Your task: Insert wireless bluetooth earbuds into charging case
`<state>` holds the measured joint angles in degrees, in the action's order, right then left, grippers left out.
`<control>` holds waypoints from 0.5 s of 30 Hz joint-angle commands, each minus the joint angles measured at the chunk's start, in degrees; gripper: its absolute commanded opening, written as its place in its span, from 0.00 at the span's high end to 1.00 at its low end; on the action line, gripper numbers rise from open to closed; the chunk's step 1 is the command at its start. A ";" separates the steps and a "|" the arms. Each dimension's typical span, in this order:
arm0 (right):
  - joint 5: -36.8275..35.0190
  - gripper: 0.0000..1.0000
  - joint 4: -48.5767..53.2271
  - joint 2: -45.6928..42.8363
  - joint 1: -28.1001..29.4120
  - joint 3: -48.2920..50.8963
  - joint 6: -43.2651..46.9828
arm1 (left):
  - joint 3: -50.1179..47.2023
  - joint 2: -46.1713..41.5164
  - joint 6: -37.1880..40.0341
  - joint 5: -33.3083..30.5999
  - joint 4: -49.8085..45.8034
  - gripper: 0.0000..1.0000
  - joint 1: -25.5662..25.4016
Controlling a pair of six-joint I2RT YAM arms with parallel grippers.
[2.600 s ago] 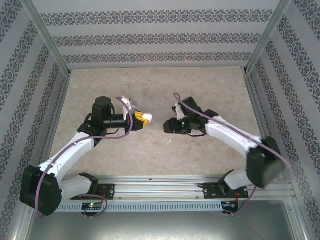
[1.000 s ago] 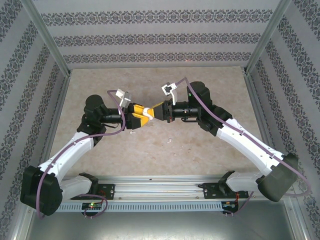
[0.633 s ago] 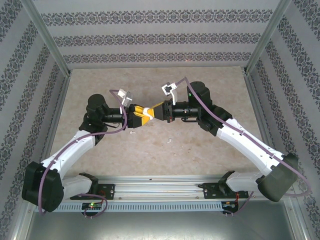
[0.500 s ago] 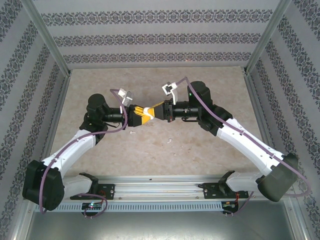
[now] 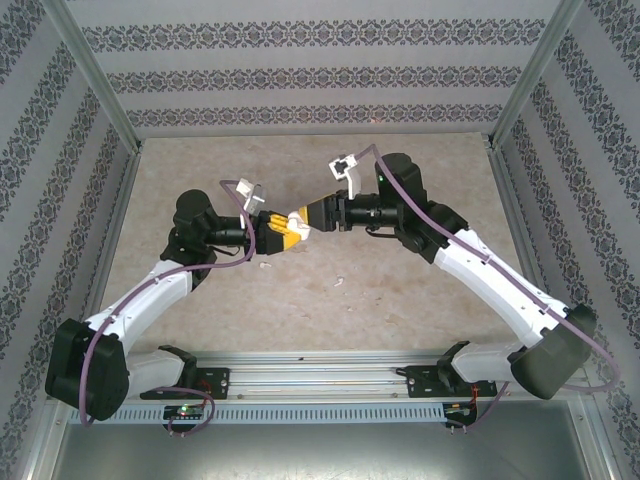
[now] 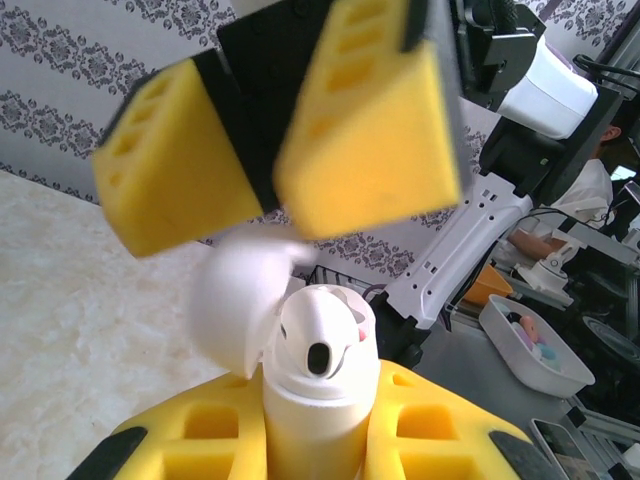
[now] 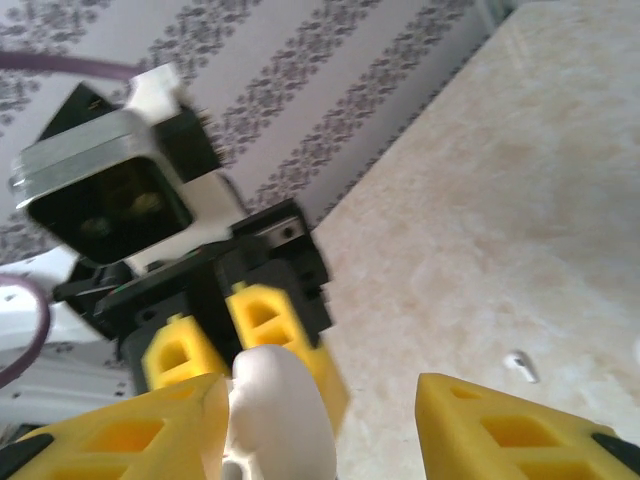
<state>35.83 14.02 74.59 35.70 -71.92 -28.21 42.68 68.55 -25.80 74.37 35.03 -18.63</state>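
Left wrist view: the charging case (image 6: 318,400) (lid open) is pinched by the left gripper (image 6: 318,445). The right gripper (image 7: 325,425) is spread, with the lid between its fingers.

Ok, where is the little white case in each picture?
Top view: case near the middle.
Left wrist view: case bottom middle, lid open.
Right wrist view: case at the bottom, left of middle.
Shared landmark: the left gripper's yellow fingers holding it.

The left gripper (image 6: 315,450) hides the base of the charging case (image 6: 320,390), and the right gripper (image 6: 268,150) above it is blurred.
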 commanded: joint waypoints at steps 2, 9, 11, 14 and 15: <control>-3.93 0.47 3.79 1.34 -0.97 -1.42 -0.70 | -0.44 -2.11 1.98 0.47 3.39 1.00 0.07; -2.79 0.46 6.36 3.20 -0.90 -3.00 -1.41 | -0.83 -2.76 3.05 -1.26 3.13 1.00 0.13; -3.50 0.45 7.23 2.74 -1.03 -3.54 -2.16 | -1.19 -3.17 4.14 -2.47 1.90 1.00 0.10; -5.76 0.41 9.90 1.73 -1.70 -4.82 -4.32 | -1.73 -4.11 6.45 -4.74 -0.44 1.00 0.24; -6.46 0.40 11.36 1.34 -2.29 -5.20 -5.36 | -1.78 -4.44 7.65 -5.50 -1.96 1.00 0.30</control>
<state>32.10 20.69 77.08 34.46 -74.96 -31.14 41.32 66.11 -22.46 71.26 34.02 -18.63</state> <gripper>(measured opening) 0.591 0.190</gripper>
